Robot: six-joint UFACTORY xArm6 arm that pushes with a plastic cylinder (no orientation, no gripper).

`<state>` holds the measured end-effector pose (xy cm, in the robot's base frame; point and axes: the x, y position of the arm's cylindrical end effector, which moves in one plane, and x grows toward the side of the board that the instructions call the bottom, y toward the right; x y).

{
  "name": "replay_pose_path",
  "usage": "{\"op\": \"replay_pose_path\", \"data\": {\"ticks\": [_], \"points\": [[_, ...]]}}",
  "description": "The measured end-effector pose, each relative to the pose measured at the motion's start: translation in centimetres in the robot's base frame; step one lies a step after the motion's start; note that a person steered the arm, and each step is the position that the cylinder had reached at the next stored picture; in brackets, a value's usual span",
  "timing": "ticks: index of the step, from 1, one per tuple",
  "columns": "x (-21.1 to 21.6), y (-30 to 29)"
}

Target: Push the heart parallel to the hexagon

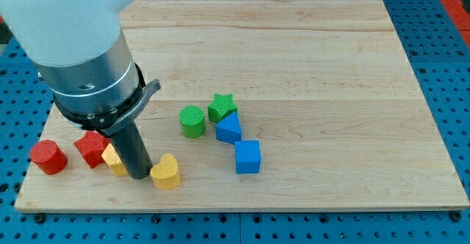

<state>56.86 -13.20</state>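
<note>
The yellow heart [166, 173] lies near the board's bottom edge, left of centre. My tip [138, 175] stands right against its left side. A yellow block [112, 159], probably the hexagon, sits just left of the rod and is partly hidden by it. The rod stands between these two yellow blocks. The heart lies slightly lower in the view than the yellow block.
A red star [92, 148] touches the yellow block's upper left, and a red cylinder [48, 157] lies further left. A green cylinder [192, 121], green star [221, 106], blue triangle [228, 128] and blue cube [247, 156] cluster to the heart's upper right. The board's bottom edge [220, 209] is close.
</note>
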Motion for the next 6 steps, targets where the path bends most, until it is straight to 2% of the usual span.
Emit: {"op": "replay_pose_path", "data": {"ticks": [1,2,3,4,6], "points": [[3.1,-0.9],[4.9,0.8],[1.6,5.9],[-1.9,7.8],[3.1,1.3]]}}
